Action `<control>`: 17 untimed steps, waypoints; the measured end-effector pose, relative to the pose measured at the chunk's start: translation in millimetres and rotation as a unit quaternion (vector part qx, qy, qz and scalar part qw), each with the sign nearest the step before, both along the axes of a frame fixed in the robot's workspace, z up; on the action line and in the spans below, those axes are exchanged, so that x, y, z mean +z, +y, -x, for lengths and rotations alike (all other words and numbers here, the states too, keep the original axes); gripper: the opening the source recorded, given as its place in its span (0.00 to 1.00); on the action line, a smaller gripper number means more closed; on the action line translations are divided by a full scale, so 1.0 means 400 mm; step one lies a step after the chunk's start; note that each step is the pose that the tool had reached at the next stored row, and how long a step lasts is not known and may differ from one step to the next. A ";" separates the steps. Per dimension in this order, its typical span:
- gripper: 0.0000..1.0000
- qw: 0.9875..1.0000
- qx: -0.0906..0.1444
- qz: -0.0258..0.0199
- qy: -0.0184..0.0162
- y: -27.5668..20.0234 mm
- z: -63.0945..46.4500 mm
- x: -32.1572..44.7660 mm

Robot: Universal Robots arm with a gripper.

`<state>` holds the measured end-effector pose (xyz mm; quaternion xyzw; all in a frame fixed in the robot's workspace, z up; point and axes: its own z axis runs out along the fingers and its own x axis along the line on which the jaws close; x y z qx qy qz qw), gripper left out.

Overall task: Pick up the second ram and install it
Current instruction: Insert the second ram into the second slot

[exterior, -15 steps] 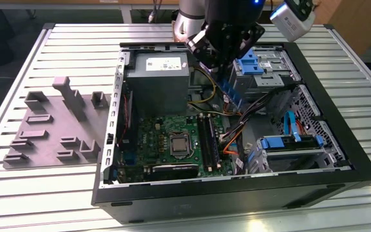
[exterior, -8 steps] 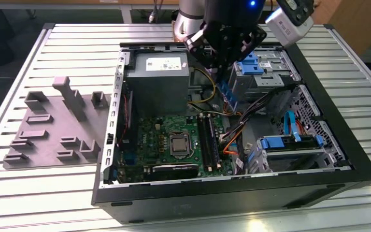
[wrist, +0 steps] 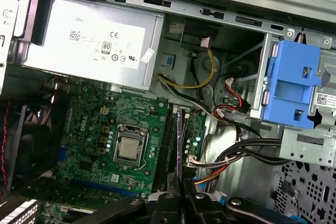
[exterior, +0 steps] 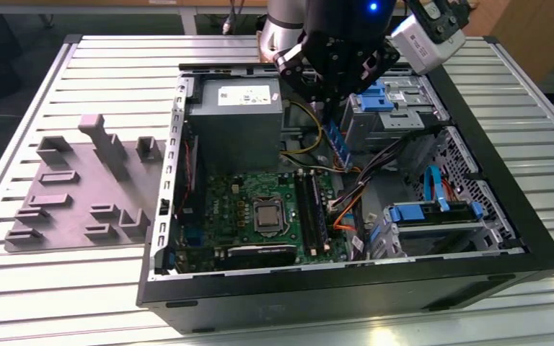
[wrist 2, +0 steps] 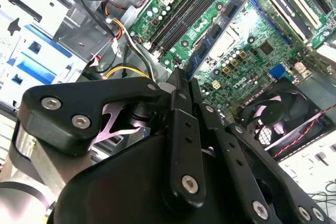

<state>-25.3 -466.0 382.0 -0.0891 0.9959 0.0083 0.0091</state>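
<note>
Your station is a workshop bench: an open computer case (exterior: 354,288) sits on a slatted metal table (exterior: 123,72) beside a moulded tray (exterior: 84,173).

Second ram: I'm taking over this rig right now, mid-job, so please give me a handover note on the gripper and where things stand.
Gripper: shut on the second ram, gripping it by one end.
Position: the ram hangs over the open case, above the motherboard slots.
Done: the pickup.
Left: the install; the ram is not yet seated in a slot.
</note>
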 end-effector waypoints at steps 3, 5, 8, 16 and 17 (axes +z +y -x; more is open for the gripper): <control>0.14 1.000 0.000 0.000 0.000 0.000 0.000 0.000; 0.14 1.000 0.000 0.000 0.000 0.000 0.000 0.000; 0.14 1.000 -0.002 0.000 0.000 0.000 0.000 0.000; 0.14 0.998 -0.056 0.001 0.000 0.000 0.000 -0.004; 0.14 0.998 -0.065 0.001 0.000 0.000 0.000 -0.004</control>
